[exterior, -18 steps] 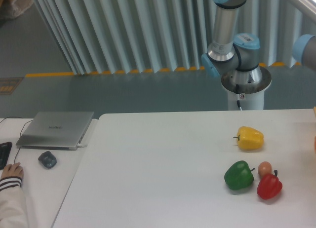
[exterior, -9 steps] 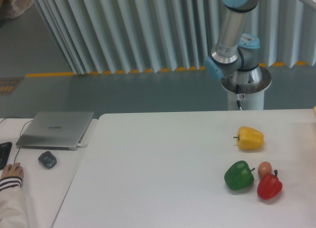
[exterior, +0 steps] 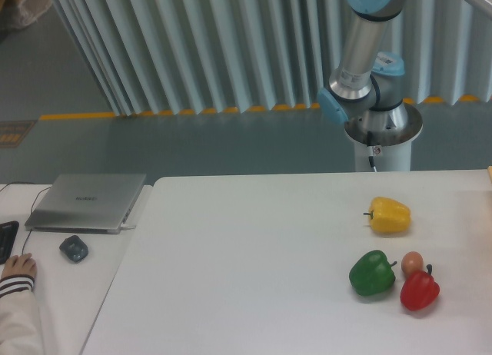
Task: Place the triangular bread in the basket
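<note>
Since a second ago the arm [exterior: 360,44] has swung its far joint out of frame; gripper, fingers and triangular bread are all outside the view.

Bread & basket — not in view

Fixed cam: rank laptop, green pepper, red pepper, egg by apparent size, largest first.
1. laptop
2. green pepper
3. red pepper, only slightly smaller than the green, so that order is unsure
4. egg, clearly smallest, partly hidden behind the peppers
</note>
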